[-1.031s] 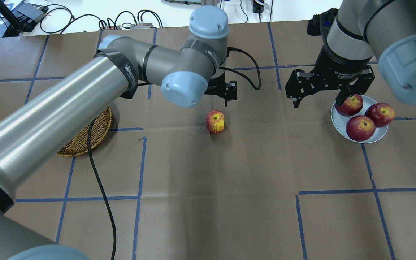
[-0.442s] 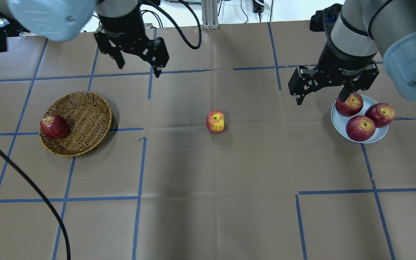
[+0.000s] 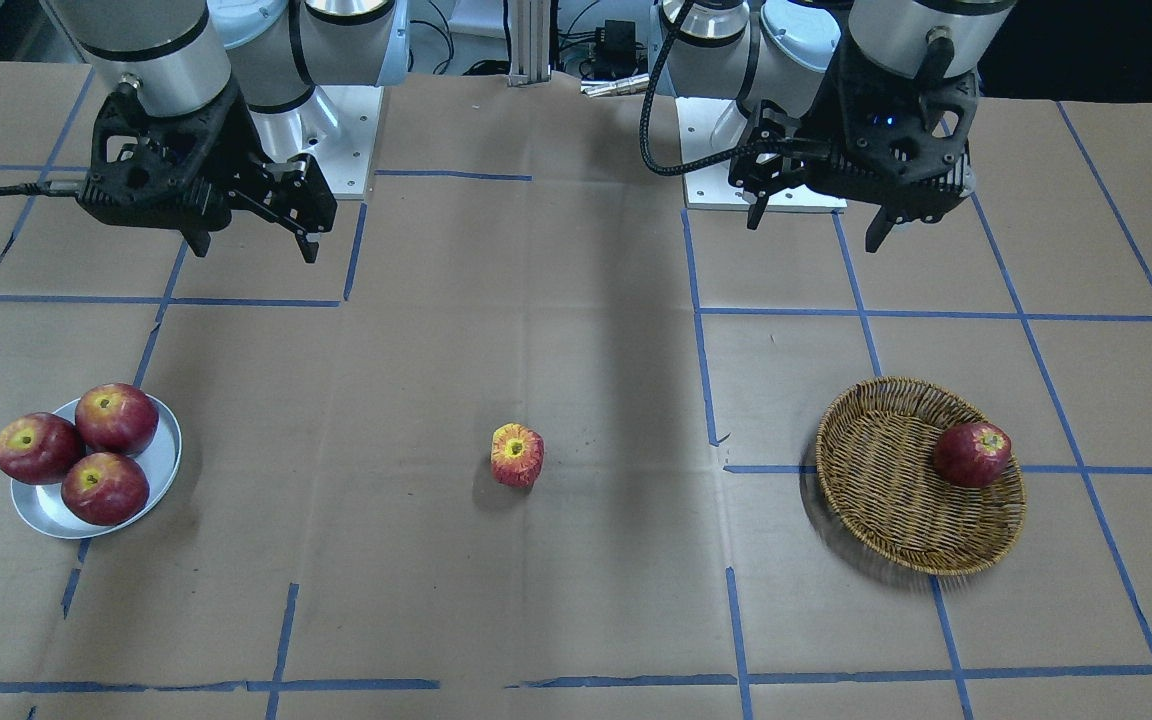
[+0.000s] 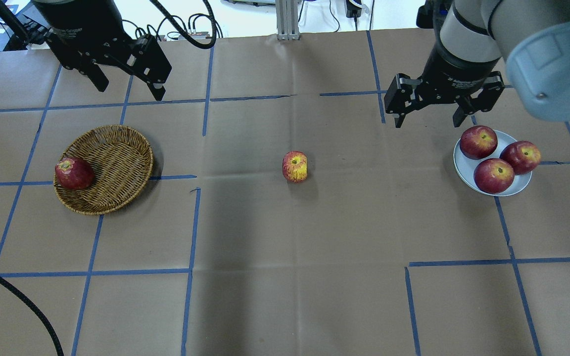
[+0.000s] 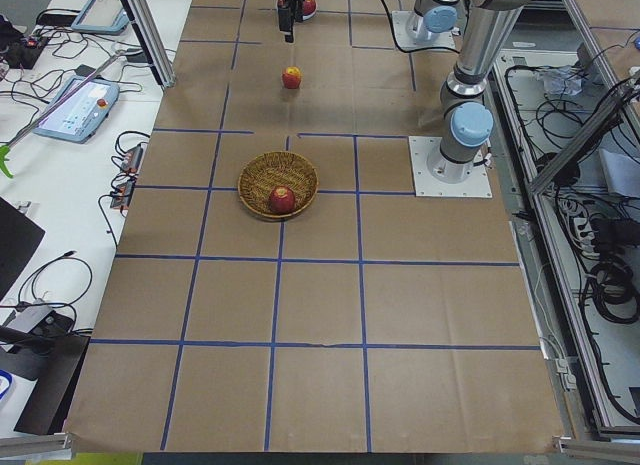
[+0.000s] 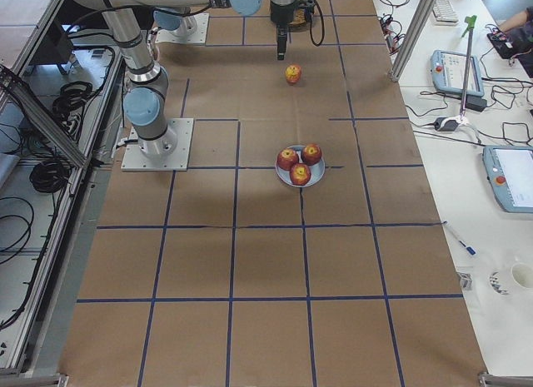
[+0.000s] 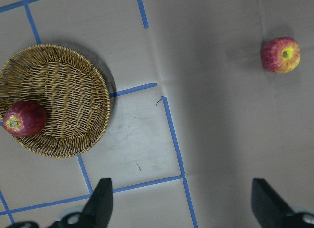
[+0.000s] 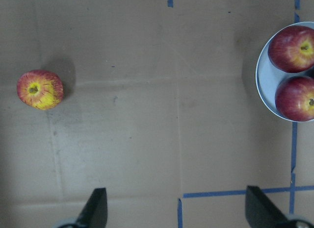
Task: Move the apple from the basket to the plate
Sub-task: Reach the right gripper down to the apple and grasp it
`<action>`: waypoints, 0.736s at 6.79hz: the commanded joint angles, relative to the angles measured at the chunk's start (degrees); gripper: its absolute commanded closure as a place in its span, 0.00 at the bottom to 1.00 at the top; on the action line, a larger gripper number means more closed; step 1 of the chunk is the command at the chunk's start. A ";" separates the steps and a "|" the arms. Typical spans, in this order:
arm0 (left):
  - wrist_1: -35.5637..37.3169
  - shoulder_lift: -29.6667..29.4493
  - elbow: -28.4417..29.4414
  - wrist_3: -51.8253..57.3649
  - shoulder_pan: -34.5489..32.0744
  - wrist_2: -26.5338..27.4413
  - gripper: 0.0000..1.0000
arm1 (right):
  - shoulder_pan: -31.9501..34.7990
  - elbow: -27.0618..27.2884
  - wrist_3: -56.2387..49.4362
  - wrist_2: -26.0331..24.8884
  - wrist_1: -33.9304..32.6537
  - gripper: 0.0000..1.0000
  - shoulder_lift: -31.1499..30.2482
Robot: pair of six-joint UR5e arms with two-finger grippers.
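The streaky red-orange apple (image 4: 295, 166) with a yellow stem patch stands alone on the table's middle, outside the basket and the plate; it also shows in the front view (image 3: 517, 455). The wicker basket (image 4: 117, 163) at the left holds one dark red apple (image 4: 73, 173). The metal plate (image 4: 463, 165) at the right holds three dark red apples. My left gripper (image 4: 130, 91) is open and empty, raised behind the basket. My right gripper (image 4: 427, 122) is open and empty, raised behind the plate's left side. Both wrist views show the apple far from the fingers (image 7: 280, 55) (image 8: 40, 88).
Brown paper with blue tape lines covers the table. The left arm's black cable (image 4: 18, 296) crosses the front left corner. Cables and boxes lie beyond the far edge. The arm bases (image 3: 336, 120) stand at the robot's side.
My left arm has swung from over the table's middle back to the far left, uncovering the basket and its dark apple. My right gripper has barely moved. The apple has not moved.
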 commanded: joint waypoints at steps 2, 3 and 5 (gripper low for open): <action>0.95 5.39 -9.27 0.62 0.14 -3.72 0.01 | 12.24 -3.89 15.62 0.02 -9.85 0.00 12.47; 0.78 6.02 -9.46 0.97 0.05 -3.19 0.01 | 14.88 -3.98 18.91 -0.16 -14.50 0.00 16.16; 1.30 5.68 -9.55 0.89 0.05 0.15 0.01 | 17.97 -3.98 23.48 -0.34 -21.12 0.00 22.32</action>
